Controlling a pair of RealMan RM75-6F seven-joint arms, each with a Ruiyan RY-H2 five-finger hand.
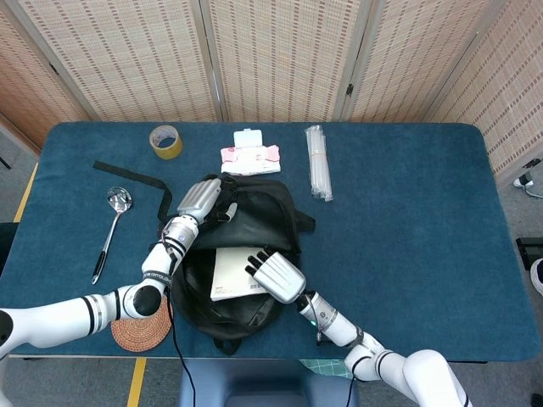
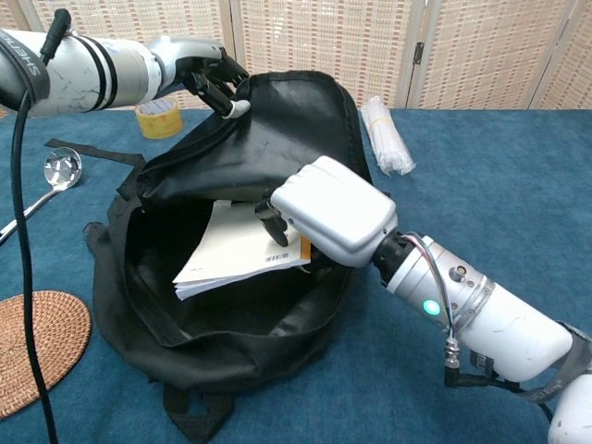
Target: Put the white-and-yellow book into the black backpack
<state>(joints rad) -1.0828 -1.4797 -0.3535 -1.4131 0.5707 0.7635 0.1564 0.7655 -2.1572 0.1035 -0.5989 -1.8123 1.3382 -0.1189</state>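
White-and-yellow book (image 2: 242, 250) lying tilted inside open mouth of black backpack (image 2: 277, 139), far end tucked under raised flap. Right hand (image 2: 324, 208) gripping book's near right corner, fingers (image 2: 274, 225) curled over cover; thumb hidden, probably beneath. Left hand (image 2: 205, 74) pinching flap edge at backpack's 11 o'clock, holding mouth open. Tape roll (image 1: 166, 141) at 11 o'clock, spoon (image 1: 111, 222) at 9, woven coaster (image 1: 142, 326) at 7, all apart from backpack.
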